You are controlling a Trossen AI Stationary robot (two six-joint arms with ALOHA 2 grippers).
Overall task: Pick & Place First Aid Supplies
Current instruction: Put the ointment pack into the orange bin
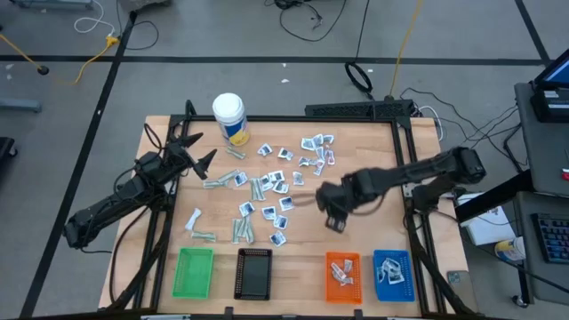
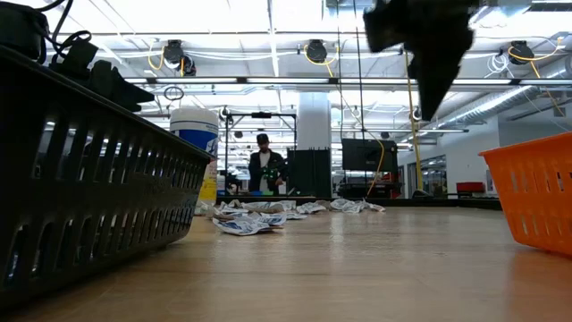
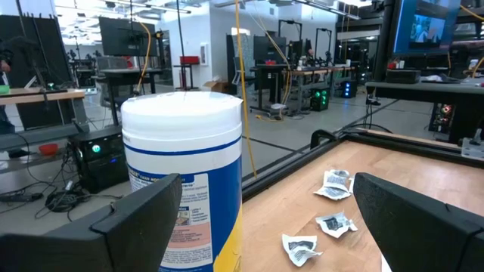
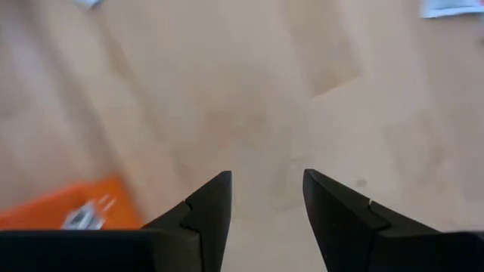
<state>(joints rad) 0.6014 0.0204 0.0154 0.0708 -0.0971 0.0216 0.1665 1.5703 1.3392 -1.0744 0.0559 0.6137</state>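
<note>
The first aid supplies (image 1: 276, 178) lie scattered flat on the wooden table's middle: square white-and-blue sachets and pale wrapped strips. The low view shows them as a low heap (image 2: 259, 216). My right gripper (image 1: 336, 218) hovers above bare table between that heap and the orange tray (image 1: 343, 276), pointing steeply down. Its fingers (image 4: 265, 177) are open with nothing between them. My left gripper (image 1: 200, 153) waits open at the far left, level, facing the white bottle (image 3: 185, 174).
Four trays line the near edge: green (image 1: 194, 271), black (image 1: 255, 272), orange with some packets, and blue (image 1: 392, 274) with packets. The tall white bottle (image 1: 229, 117) stands at the far left. Bare wood lies under my right gripper.
</note>
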